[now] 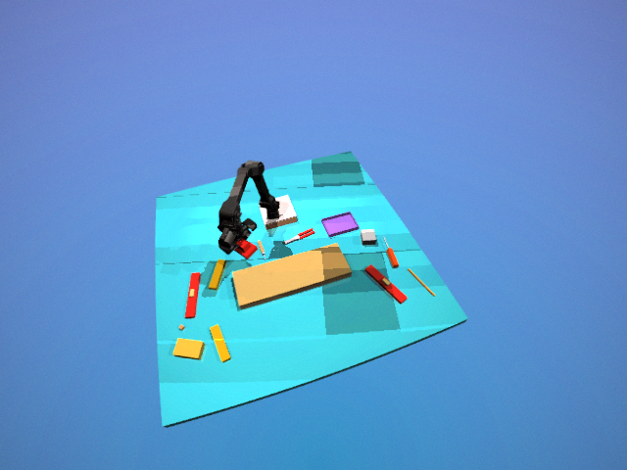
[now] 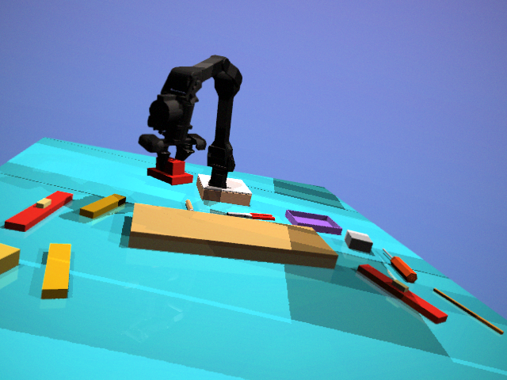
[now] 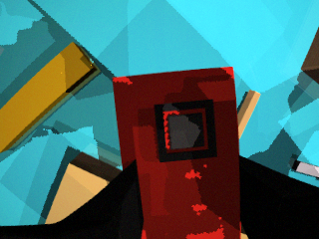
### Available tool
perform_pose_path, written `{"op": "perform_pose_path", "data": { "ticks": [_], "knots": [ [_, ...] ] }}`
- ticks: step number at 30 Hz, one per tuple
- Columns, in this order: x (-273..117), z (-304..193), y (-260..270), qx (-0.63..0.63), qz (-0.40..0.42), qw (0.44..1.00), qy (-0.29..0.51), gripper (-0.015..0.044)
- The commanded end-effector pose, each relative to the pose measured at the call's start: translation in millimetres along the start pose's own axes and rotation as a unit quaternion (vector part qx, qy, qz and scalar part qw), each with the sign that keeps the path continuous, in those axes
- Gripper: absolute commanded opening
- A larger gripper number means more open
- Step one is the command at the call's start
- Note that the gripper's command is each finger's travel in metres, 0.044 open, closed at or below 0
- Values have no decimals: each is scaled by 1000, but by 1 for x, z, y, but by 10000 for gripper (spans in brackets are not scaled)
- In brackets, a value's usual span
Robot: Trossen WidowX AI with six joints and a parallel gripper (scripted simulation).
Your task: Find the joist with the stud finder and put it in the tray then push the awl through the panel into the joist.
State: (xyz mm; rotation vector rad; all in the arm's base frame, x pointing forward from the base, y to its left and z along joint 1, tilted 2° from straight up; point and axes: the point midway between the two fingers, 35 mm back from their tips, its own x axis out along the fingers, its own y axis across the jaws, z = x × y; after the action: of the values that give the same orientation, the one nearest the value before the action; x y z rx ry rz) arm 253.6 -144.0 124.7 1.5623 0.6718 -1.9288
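My gripper (image 1: 240,244) (image 2: 172,161) (image 3: 181,159) is shut on the red stud finder (image 1: 246,249) (image 2: 176,178) (image 3: 174,90) and holds it above the table, behind the left end of the panel. Its square window looks dark grey in the wrist view. The tan floor panel (image 1: 288,276) (image 2: 212,229) (image 3: 75,194) lies flat; no hole can be made out in it. The awl (image 1: 261,247) (image 2: 188,204) (image 3: 248,114), with a tan handle, lies between panel and arm base. The purple tray (image 1: 340,223) (image 2: 313,221) is empty, behind the panel's right end.
A red-handled straight tool lies between base and panel. A grey block (image 1: 367,236) (image 2: 358,240), an orange screwdriver (image 1: 392,257) (image 2: 403,268), a red bar (image 1: 374,275) and a thin rod (image 1: 421,281) lie right. Yellow blocks (image 1: 217,274) (image 1: 188,348) and another red bar (image 1: 192,304) lie left.
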Motion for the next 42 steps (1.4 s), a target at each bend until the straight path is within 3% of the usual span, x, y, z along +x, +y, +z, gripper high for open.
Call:
{"op": "perform_pose_path", "data": {
  "ticks": [1,21,42],
  "knots": [
    [-4,-8,8,-82,14,996,15,0],
    [-14,-38,35,-421,74,903,45,0],
    [-28,-71,62,-717,153,680,30,0]
  ]
}}
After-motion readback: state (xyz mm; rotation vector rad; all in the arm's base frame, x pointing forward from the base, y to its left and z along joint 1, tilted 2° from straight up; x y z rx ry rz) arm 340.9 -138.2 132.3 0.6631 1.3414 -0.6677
